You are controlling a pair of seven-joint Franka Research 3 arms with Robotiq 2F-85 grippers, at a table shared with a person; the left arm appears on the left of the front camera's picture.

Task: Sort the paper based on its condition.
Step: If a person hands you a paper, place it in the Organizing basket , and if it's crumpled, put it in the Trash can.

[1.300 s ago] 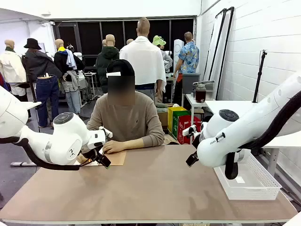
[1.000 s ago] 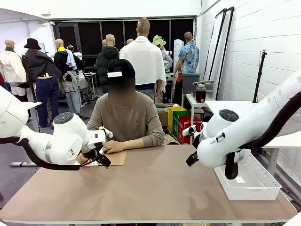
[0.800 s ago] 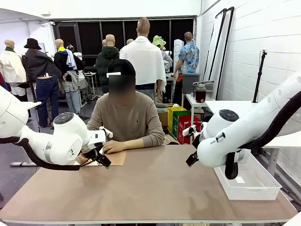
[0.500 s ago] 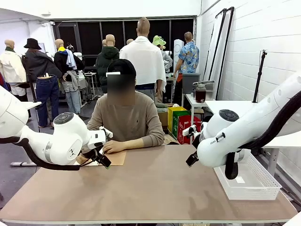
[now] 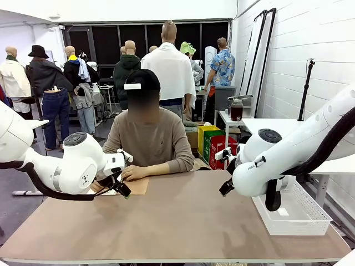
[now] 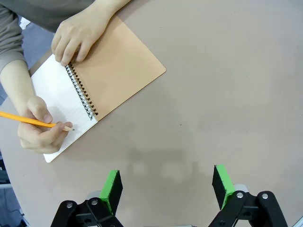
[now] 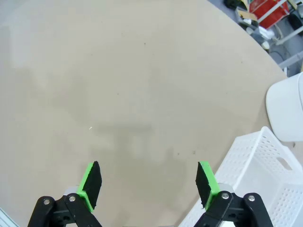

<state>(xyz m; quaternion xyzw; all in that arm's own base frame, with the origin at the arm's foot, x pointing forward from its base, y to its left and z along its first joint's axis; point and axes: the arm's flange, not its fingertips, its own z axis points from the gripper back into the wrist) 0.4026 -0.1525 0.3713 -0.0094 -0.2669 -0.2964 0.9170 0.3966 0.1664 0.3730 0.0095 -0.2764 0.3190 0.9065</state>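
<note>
Both pincers hung open and empty above the table [image 6: 222, 90]: the left gripper [image 6: 165, 182] near the spiral notebook [image 6: 120, 68], the right gripper [image 7: 149, 182] beside the white basket [image 7: 258, 158]. A lined white page [image 6: 57, 97] lay bound in that notebook, under the person's hand [image 6: 38, 130], which held a pencil [image 6: 23, 118].

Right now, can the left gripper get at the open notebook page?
Probably not cleanly. The left gripper hovers open over bare table near the notebook, but one hand pins the spiral edge and the other hand writes on the white page with a pencil, blocking it.
</note>
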